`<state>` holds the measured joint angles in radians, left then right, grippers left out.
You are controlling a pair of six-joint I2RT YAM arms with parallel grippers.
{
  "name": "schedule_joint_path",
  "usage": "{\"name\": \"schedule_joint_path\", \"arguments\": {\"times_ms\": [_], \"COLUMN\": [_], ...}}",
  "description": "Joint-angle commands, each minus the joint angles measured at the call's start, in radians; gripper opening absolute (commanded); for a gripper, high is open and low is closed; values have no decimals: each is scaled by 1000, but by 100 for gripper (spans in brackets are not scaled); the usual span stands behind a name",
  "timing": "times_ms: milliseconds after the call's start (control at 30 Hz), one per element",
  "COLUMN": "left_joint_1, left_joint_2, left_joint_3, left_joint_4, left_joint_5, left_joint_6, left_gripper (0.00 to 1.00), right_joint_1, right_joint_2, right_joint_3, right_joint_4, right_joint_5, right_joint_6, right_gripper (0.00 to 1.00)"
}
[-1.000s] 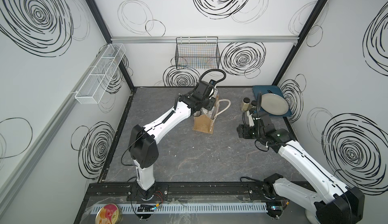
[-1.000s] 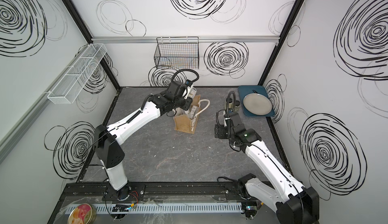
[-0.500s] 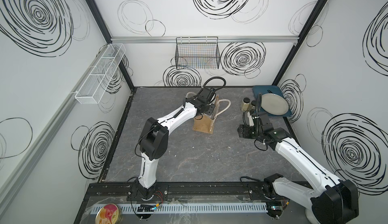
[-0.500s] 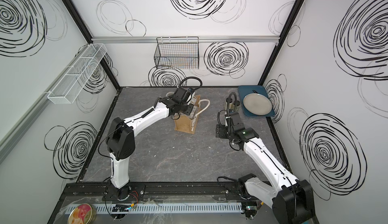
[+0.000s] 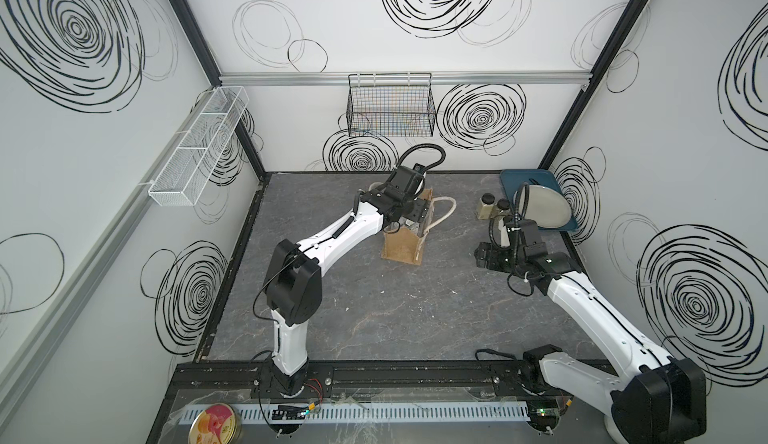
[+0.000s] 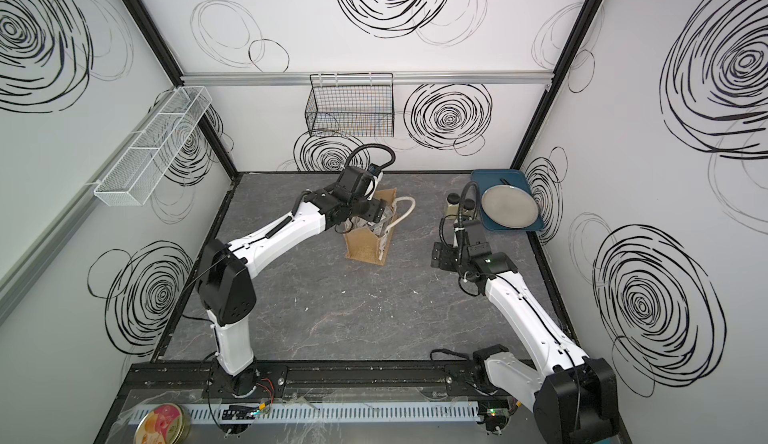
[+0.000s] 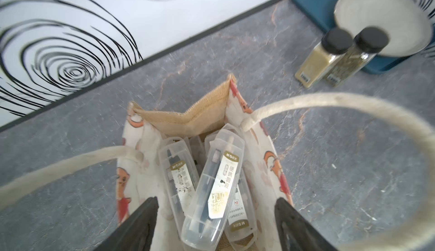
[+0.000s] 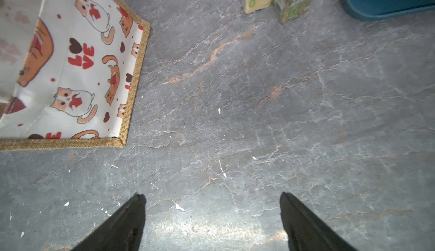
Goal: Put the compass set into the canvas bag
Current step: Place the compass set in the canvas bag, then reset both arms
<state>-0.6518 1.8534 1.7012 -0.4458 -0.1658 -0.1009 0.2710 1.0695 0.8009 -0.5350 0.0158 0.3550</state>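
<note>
The left gripper [image 7: 216,200] hangs over the mouth of the small boxy tan burlap canvas bag [image 7: 188,120] with cat-printed side panels. Its jaws are spread wide and grip nothing. Between them, inside the bag, lies the compass set [image 7: 213,186], a long clear plastic case with a gold label. It rests slanted on other clear cases [image 7: 176,169] of the same kind.

The placing looks done, so the step in hand is the retreat. The jaws should keep their spread and the gripper should rise straight up between the two thick white rope handles [image 7: 341,101]. A sideways pull could snag a loop or drag a panel and tip the light bag. Whether the case's near end pokes above the rim cannot be told.

Further right, the right gripper [image 8: 211,195] is also wide open and empty over the bare grey marbled tabletop [image 8: 259,97], just beside the bag's corner. It is best kept there, clear of the bag. Beyond it stand two black-capped spice jars [image 5: 492,209] beside a blue tray [image 5: 511,180].
</note>
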Motion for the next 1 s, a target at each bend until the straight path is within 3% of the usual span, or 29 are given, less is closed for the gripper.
{"name": "schedule_joint_path", "arguments": {"times_ms": [0, 133, 200, 333, 500, 667, 800, 967], "left_joint_1": [-14, -2, 15, 111, 279, 464, 468, 459], "left_joint_2": [-189, -434, -575, -812, -947, -890, -723, -520], "left_joint_3": [-44, -268, -436, -746, -1083, -1395, -1438, -1551], "left_joint_4": [110, 250, 350, 453, 670, 1160, 1322, 1731], "left_joint_5": [-94, -205, -249, -392, -468, -407, -411, -408], "left_joint_6": [31, 67, 59, -3, 16, -13, 67, 122], "left_gripper": [83, 84, 91, 99, 99, 99, 99, 99], "right_joint_1": [-57, -159, -206, -250, -263, -275, -278, -311], "right_joint_2": [-34, -39, -44, -66, 14, 204, 245, 352], "right_joint_3": [-2, 1, -37, -235, -449, -457, -486, -606], "right_joint_4": [59, 141, 231, 587, 1048, 1194, 1335, 1646], "right_joint_5": [16, 60, 84, 208, 270, 242, 193, 125], "right_joint_6": [-2, -40, -62, -106, -168, -188, -237, -238], "right_gripper": [100, 100, 100, 100, 100, 100, 100, 100]}}
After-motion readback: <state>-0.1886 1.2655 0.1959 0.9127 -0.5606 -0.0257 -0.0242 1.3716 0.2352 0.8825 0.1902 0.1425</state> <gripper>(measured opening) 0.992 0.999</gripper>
